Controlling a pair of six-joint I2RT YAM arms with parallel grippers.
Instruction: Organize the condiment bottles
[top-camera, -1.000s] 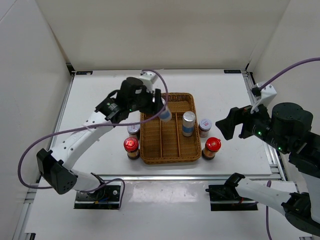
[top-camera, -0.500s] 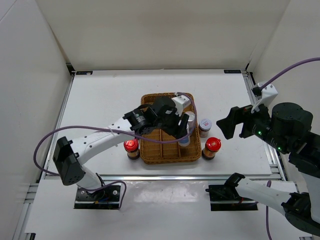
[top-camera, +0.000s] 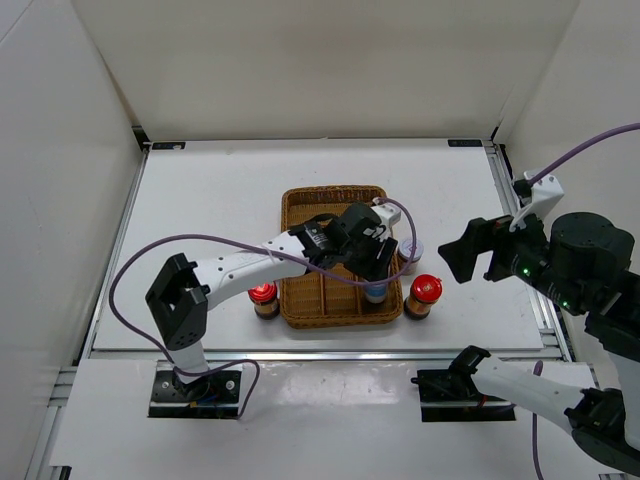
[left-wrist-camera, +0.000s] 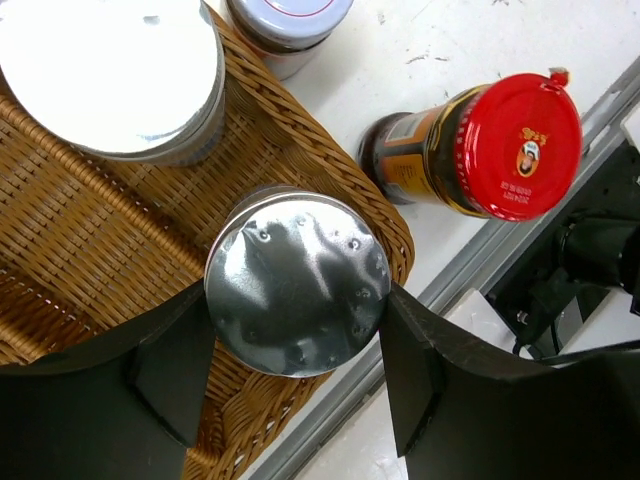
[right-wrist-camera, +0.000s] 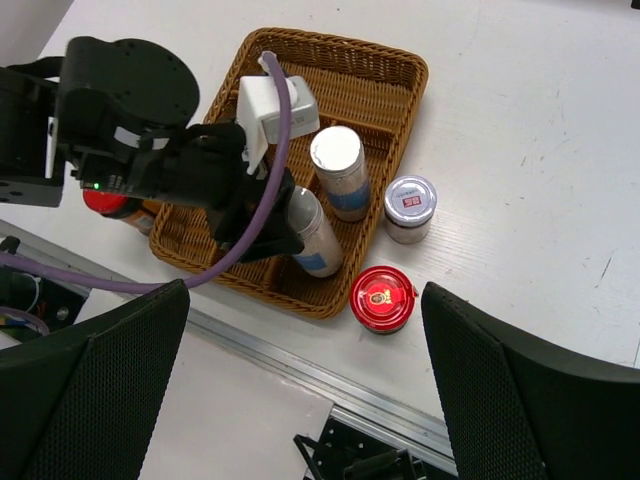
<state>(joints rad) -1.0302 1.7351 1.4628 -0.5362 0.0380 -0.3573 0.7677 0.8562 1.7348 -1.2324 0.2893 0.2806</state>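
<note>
The left end effector grips a silver-capped bottle by the cap, one dark finger pressed to each side. The bottle leans, tilted, over the 5 o'clock corner of the wicker tray, inside the right-hand lane and close against the rim. Whether its base rests on the wicker cannot be told.

A second silver-capped bottle stands upright in the same lane at 12 o'clock from the held one, near but apart from it. Just outside the rim, a red-capped bottle stands at 3 o'clock and a short jar with a silver lid at 1 o'clock, leaving a tight pocket around the gripped cap. The other red-capped bottle stands just beside the tray's opposite rim, at 9 o'clock.

The tray's near rim runs close to the tabletop's front edge; bare tabletop opens at 12 o'clock toward the back wall and at 9 o'clock.

The right end effector hangs above the tabletop's 3 o'clock edge, fingers spread wide, holding nothing.
</note>
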